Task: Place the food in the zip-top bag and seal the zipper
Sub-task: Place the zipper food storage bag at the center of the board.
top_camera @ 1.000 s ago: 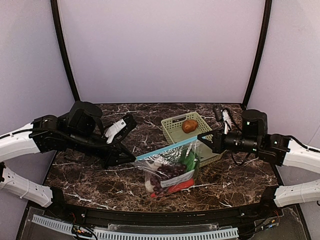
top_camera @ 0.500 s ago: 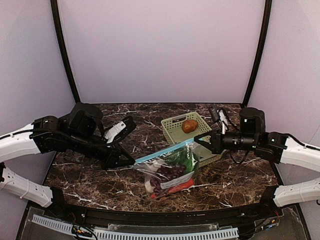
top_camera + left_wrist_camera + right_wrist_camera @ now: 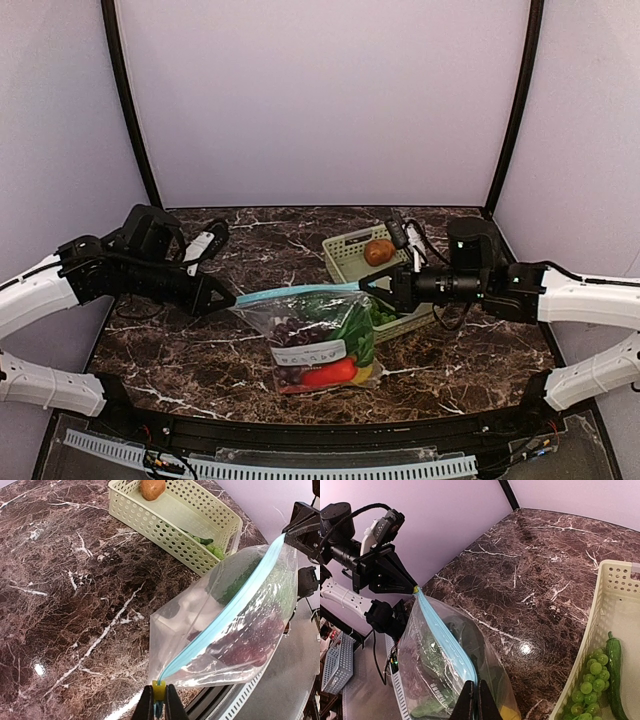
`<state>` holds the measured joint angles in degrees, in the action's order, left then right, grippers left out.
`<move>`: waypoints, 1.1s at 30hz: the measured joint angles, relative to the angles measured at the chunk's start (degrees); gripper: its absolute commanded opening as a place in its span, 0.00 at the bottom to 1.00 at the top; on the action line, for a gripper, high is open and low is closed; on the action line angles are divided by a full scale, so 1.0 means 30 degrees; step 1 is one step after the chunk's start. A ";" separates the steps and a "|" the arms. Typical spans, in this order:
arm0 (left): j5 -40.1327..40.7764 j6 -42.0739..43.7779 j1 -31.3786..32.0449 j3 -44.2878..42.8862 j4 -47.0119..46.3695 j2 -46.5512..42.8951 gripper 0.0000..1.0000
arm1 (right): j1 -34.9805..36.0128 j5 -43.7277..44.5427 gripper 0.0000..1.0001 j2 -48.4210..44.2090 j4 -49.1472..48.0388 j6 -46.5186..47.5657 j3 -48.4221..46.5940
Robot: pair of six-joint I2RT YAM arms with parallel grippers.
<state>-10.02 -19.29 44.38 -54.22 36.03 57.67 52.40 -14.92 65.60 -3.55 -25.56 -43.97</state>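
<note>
The zip-top bag (image 3: 315, 335) hangs stretched between both grippers just above the table. Through the clear plastic I see purple grapes (image 3: 298, 328), a leafy green (image 3: 348, 320), the red pepper (image 3: 328, 373) and the yellow lemon (image 3: 363, 372), and a white label. The teal zipper (image 3: 300, 291) runs along its top edge. My left gripper (image 3: 228, 297) is shut on the yellow slider (image 3: 159, 690) at the zipper's left end. My right gripper (image 3: 365, 285) is shut on the zipper's other end (image 3: 470, 672). The brown potato (image 3: 378, 251) lies in the basket.
The pale green lattice basket (image 3: 336, 265) stands behind the bag at the back right. It also holds green grapes (image 3: 592, 685) and a green pepper (image 3: 615, 675). The table's front rail runs just below the bag.
Both arms have moved left and carried the bag with them. The left gripper has drawn further left, and the zipper now lies nearly level and taut between the grippers.
</note>
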 measured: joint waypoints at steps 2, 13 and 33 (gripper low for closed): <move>-0.0095 -0.0022 -0.0335 0.0095 -0.0160 0.0015 0.01 | 0.0007 0.0393 0.31 0.0240 -0.0109 -0.0189 -0.0073; -0.0335 -0.0277 -0.2426 0.0663 -0.0262 0.1078 0.01 | -0.0240 0.4022 0.85 -0.1843 0.0240 -0.0882 0.0401; -0.0576 -0.0437 -0.4408 0.2280 -0.1909 0.1778 0.95 | -0.2076 0.6929 0.99 -0.5333 0.3898 -0.0291 0.1639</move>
<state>-11.75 -20.60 31.16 -47.37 30.30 63.00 46.17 5.87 49.60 8.14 -26.44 -39.05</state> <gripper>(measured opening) 0.803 0.986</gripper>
